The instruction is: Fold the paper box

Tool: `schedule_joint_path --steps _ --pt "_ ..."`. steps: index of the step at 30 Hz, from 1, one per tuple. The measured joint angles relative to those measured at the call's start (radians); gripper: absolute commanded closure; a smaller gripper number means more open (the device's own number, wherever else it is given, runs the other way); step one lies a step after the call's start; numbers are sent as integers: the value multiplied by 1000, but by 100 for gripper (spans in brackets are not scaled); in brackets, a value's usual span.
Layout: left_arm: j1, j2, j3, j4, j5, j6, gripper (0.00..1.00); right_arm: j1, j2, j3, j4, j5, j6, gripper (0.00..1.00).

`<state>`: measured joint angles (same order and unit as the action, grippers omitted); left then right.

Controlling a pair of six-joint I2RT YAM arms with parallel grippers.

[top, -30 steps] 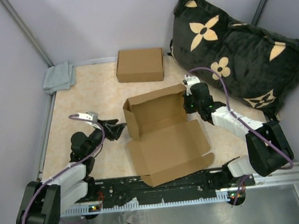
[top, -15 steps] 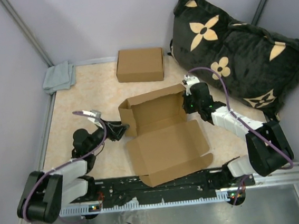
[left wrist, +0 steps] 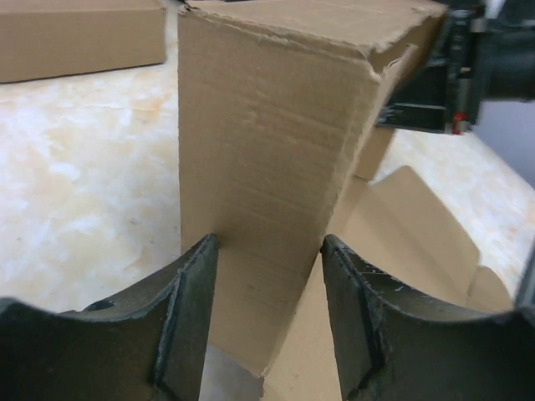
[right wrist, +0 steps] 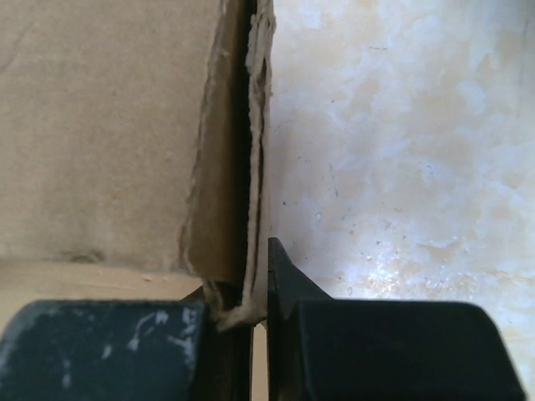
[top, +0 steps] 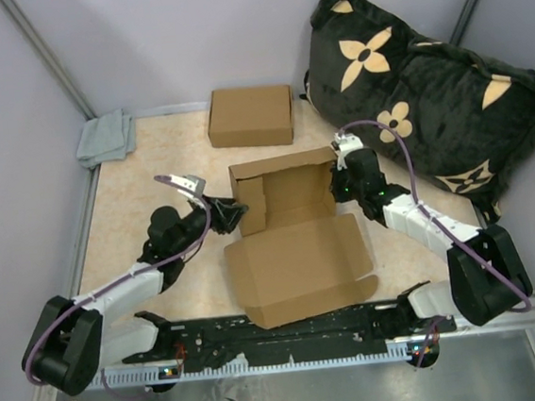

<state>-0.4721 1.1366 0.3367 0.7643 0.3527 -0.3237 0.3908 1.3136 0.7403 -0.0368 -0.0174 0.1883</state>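
Cardboard light, stiff across panels, weak at creases, I judged. Paper box (top: 296, 245) sat centre of table (top: 151, 174), lid flat toward 6 o'clock. Right gripper (right wrist: 255, 288) clamped tight on doubled 3 o'clock wall. Left gripper (left wrist: 267, 309) gaped astride 9 o'clock wall, unpinched. Best hold: wall top edges.

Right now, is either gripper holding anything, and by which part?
The right gripper pinches the right side wall of the open box. The left gripper straddles its left wall, open, not gripping.
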Motion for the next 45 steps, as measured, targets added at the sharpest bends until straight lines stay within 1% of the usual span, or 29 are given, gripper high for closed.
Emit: schedule_joint_path --steps 3,10,12,13,14,18,19,23,29,30,31,33,34,35,36,38,39,41,45 --pt "-39 45 66 -93 -99 32 48 4 -27 -8 -5 30 5 98" --pt "-93 91 150 -287 -317 37 47 43 -56 -45 -25 58 12 98" --pt "-110 102 171 -334 -386 34 50 56 -71 -54 -29 58 19 99" --pt "-118 110 184 -356 -418 32 54 64 -80 -56 -35 61 23 99" --pt "-125 118 195 -372 -443 30 62 73 -88 -59 -38 65 25 99" --pt "-161 179 275 -472 -596 26 97 107 -105 -60 -56 111 42 100" --pt "-173 201 306 -512 -643 26 100 112 -105 -60 -63 121 48 100" --pt "-243 317 473 -719 -837 -6 100 131 -105 -59 -109 158 100 100" --pt "-343 428 657 -987 -1083 -102 100 141 -94 -31 -196 198 213 100" --pt "-354 445 680 -1021 -1113 -121 99 142 -86 -22 -206 203 228 100" --pt "-365 461 700 -1058 -1143 -142 96 144 -75 -10 -222 205 244 98" --pt "-378 476 720 -1107 -1172 -171 85 145 -52 10 -246 206 269 92" --pt "-380 477 721 -1125 -1175 -180 80 145 -39 19 -254 203 281 77" --pt "-379 476 721 -1137 -1174 -186 73 146 -27 28 -259 200 292 57" --pt "-376 473 721 -1152 -1166 -192 65 146 -18 38 -260 190 305 45" --pt "-363 461 714 -1166 -1137 -190 61 148 -10 63 -264 166 321 32" --pt "-352 449 707 -1171 -1113 -192 59 149 -9 74 -264 160 329 28" --pt "-325 424 696 -1182 -1071 -187 57 150 -9 106 -271 151 325 24" --pt "-241 372 697 -1210 -971 -170 56 144 -9 202 -295 154 295 22"
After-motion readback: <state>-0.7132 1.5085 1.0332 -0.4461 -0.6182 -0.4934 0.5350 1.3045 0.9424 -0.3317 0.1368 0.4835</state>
